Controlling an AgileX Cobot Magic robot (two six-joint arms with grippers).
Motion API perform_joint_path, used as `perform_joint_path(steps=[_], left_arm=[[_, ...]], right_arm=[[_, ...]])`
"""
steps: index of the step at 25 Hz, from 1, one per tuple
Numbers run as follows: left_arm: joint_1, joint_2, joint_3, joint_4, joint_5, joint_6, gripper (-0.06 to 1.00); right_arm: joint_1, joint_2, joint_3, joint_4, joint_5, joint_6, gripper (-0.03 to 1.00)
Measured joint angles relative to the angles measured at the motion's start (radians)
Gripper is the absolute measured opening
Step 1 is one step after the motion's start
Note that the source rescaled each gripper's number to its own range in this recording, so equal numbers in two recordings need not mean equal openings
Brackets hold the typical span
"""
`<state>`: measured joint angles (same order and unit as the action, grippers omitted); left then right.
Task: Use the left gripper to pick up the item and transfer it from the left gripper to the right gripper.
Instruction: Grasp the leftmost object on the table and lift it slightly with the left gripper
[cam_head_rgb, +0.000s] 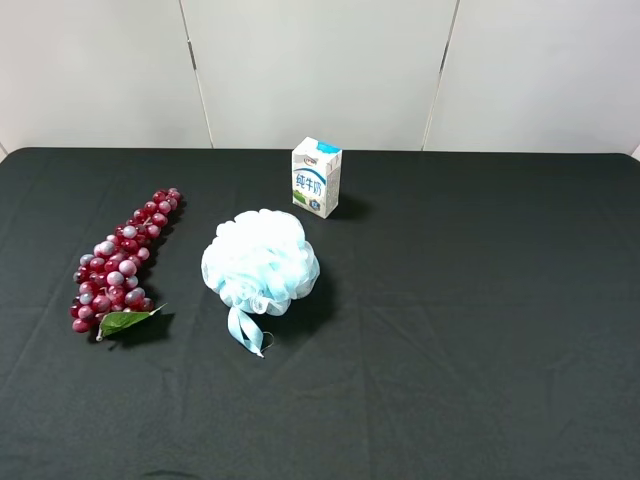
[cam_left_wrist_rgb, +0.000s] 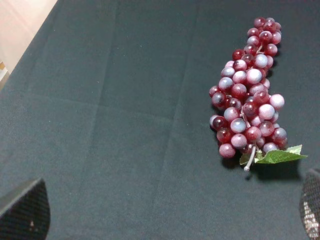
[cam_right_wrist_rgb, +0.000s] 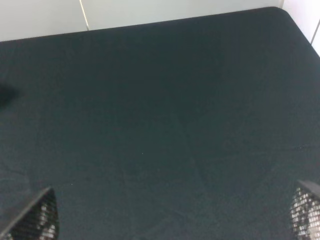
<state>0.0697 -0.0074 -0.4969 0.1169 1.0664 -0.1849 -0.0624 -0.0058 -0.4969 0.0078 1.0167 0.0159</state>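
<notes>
The item, a long bunch of glossy dark-red and pinkish grapes with a green leaf at its near end, lies on the black cloth at the left. In the left wrist view the grapes lie untouched, off to one side of the left gripper, whose two fingertips stand far apart at the frame's corners, open and empty. The right gripper also stands open, with only bare cloth between its fingertips. Neither arm shows in the exterior high view.
A pale-blue mesh bath pouf with a ribbon loop sits mid-table, right of the grapes. A small white-and-blue milk carton stands behind it. The black cloth covers the table up to the white back wall.
</notes>
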Motion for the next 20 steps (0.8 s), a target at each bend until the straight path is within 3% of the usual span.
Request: perform_joint_path(steps=[7,20], left_arm=[[0.000,0.090,-0.068,0.000,0.005,0.004,1.00],[-0.003,0.582,-0.253,-0.008,0.022,0.019,1.00]], right_arm=[[0.000,0.000,0.000,0.000,0.000,0.000,1.00],[0.000,0.000,0.000,0.000,0.000,0.000,1.00]])
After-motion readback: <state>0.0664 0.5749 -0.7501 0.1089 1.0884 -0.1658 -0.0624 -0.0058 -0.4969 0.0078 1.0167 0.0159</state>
